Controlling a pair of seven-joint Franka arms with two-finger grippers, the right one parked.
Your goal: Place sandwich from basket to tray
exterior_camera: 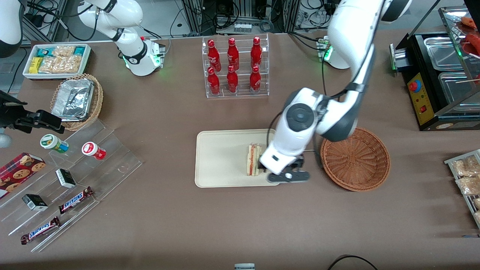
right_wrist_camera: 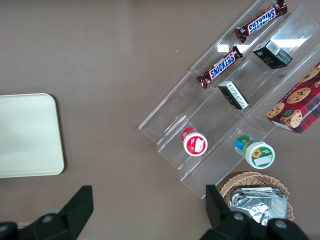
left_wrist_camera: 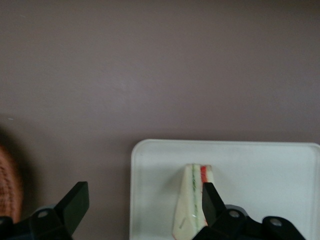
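Sandwich (exterior_camera: 254,160) lies on tray (exterior_camera: 221,157), toward its 3 o'clock edge nearest the basket (exterior_camera: 355,159), which looks empty. Claw (exterior_camera: 288,176) hangs spread wide, gripping nothing, beside the sandwich; placement looks done.

Table (exterior_camera: 180,225): brown cloth-covered surface, carrying the items below.

- Tray (exterior_camera: 217,157), cream, near the middle.
- Basket (exterior_camera: 356,159), reddish-brown wicker, just beside the tray toward the working arm's end.
- Clear bottle rack (exterior_camera: 235,67) with six red bottles, farther from the front camera than the tray.
- Clear stepped display stand (exterior_camera: 75,180), toward the parked arm's end.
- Tan wicker basket (exterior_camera: 95,103) with foil containers, beside the stand.
- White bin (exterior_camera: 56,60) of snack packets.
- Cookie box (exterior_camera: 18,172), red.
- Black warmer cabinet (exterior_camera: 435,78), toward the working arm's end.

Gripper (exterior_camera: 288,176): above the tray's edge nearest the reddish basket, fingers spread apart.
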